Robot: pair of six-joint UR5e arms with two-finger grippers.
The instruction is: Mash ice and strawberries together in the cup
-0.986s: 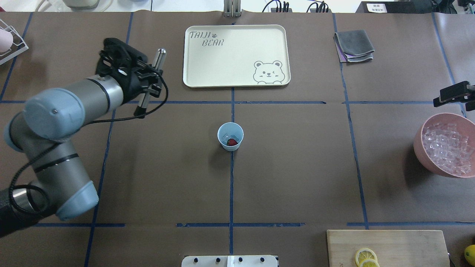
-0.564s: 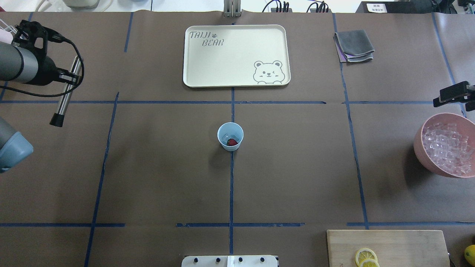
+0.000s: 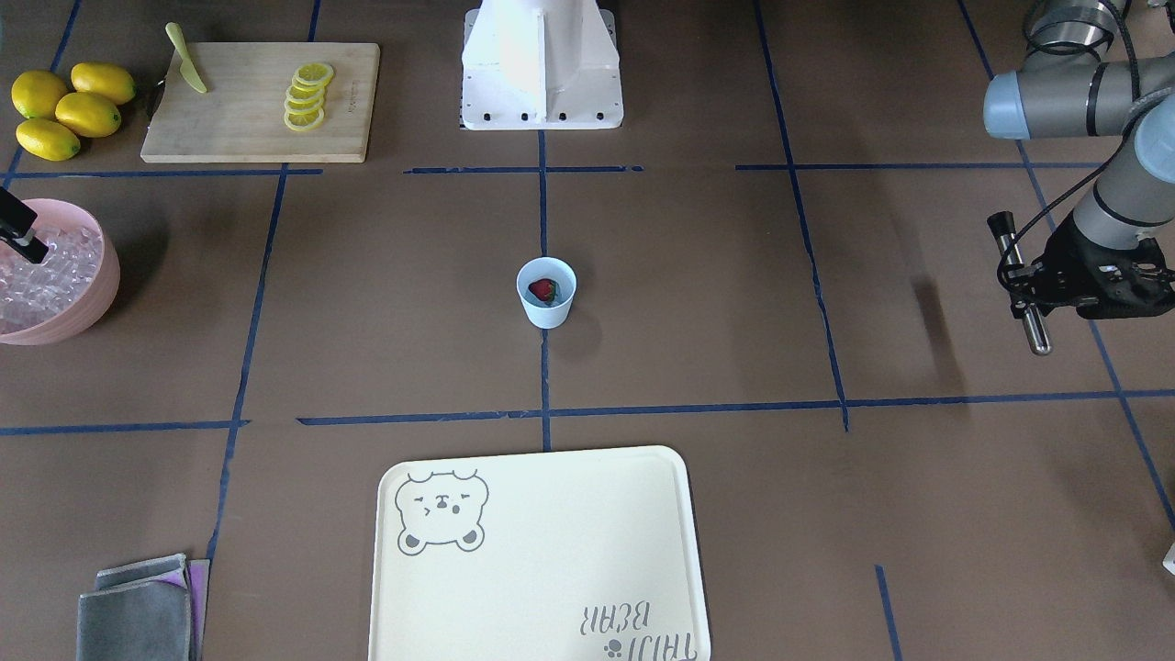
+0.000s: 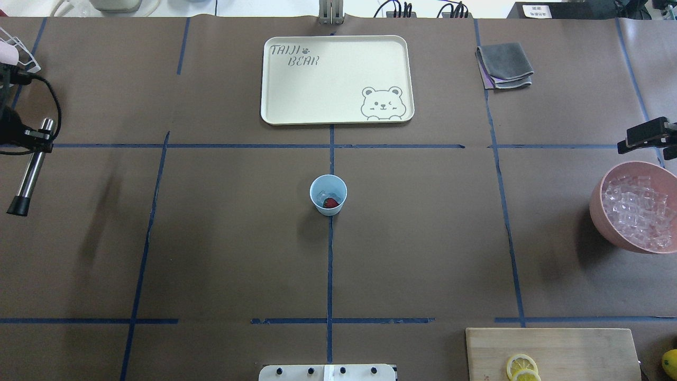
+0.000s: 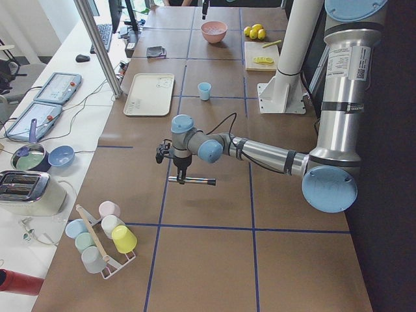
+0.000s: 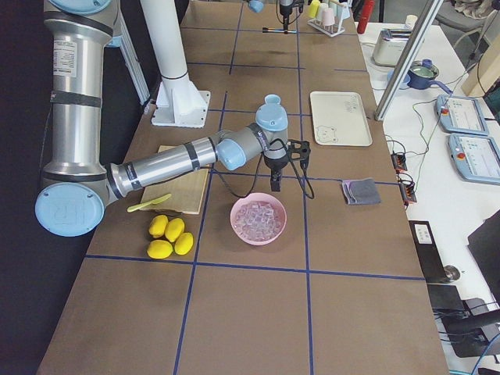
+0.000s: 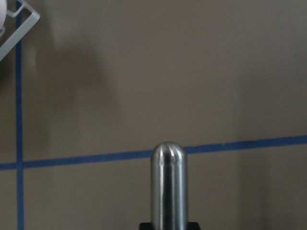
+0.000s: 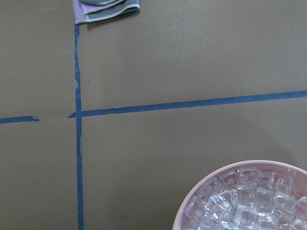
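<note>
The pale blue cup (image 4: 328,194) stands upright at the table's centre, on the blue tape line. Inside it lie a red strawberry (image 4: 331,202) and some clear ice (image 4: 321,197); the front view shows the cup (image 3: 546,292) with the berry (image 3: 542,290) too. My left gripper (image 4: 38,138) hovers at the table's far left edge, well away from the cup, and is shut on a metal muddler (image 4: 29,169) with a black tip. The left wrist view shows the muddler's rounded steel end (image 7: 168,184). My right gripper (image 4: 642,134) hangs above the far rim of the pink bowl; it is open.
A pink bowl (image 4: 600,217) of ice cubes sits at the right edge. A cream bear tray (image 4: 336,79) lies beyond the cup, a folded grey cloth (image 4: 504,64) at back right. A cutting board (image 4: 560,344) with lemon slices is near right. A cup rack (image 5: 104,237) stands far left.
My left arm has swung from beside the tray out to the table's far left edge, still carrying the muddler. The cup and the right gripper have not moved.
</note>
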